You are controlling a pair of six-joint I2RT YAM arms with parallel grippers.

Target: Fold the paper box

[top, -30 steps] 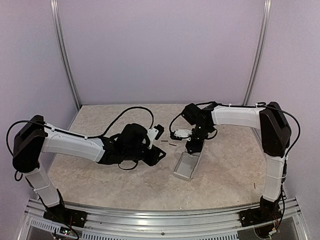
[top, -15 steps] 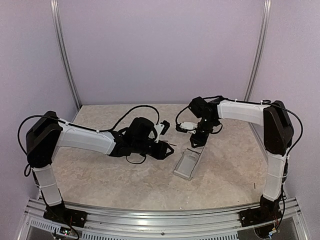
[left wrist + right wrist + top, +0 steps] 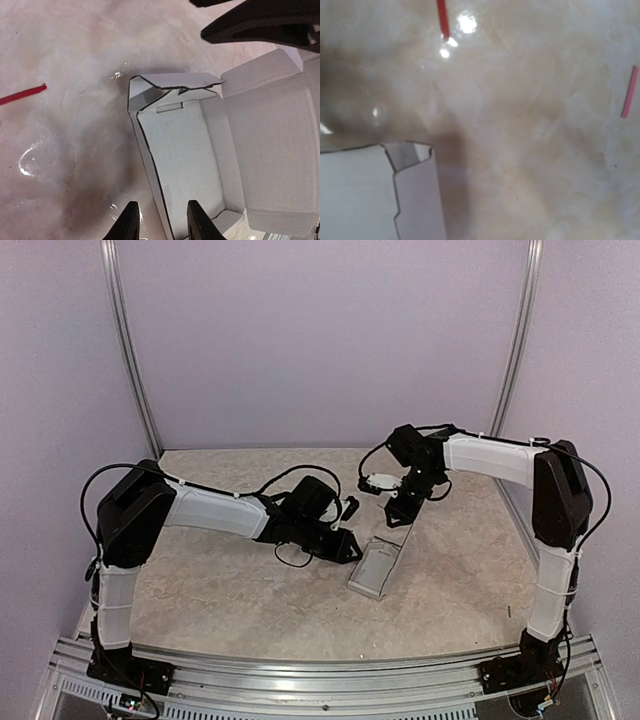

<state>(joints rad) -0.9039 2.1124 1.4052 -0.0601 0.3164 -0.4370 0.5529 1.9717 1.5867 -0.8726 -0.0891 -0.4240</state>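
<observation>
The paper box [image 3: 373, 566] is a pale open tray with its lid standing up along its right side, on the table in the middle. In the left wrist view the paper box [image 3: 185, 160] fills the centre and right, and its far end flaps are half folded. My left gripper [image 3: 347, 546] is open at the box's left side. Its fingertips [image 3: 131, 222] straddle the box's left wall without touching it. My right gripper [image 3: 398, 512] hovers just past the box's far end, with its dark fingers [image 3: 260, 27] apart and holding nothing. The right wrist view shows only a box corner [image 3: 375, 195].
Thin red strips lie on the mottled beige tabletop: one in the left wrist view [image 3: 22, 94], and two in the right wrist view, one [image 3: 442, 20] at the top and the other [image 3: 630, 92] at the right. Metal frame posts [image 3: 130, 350] and pale walls stand behind the table.
My left arm has swung right, bringing its gripper up to the box's left wall. My right gripper has drawn back from the box's far flap. The box has stayed put.
</observation>
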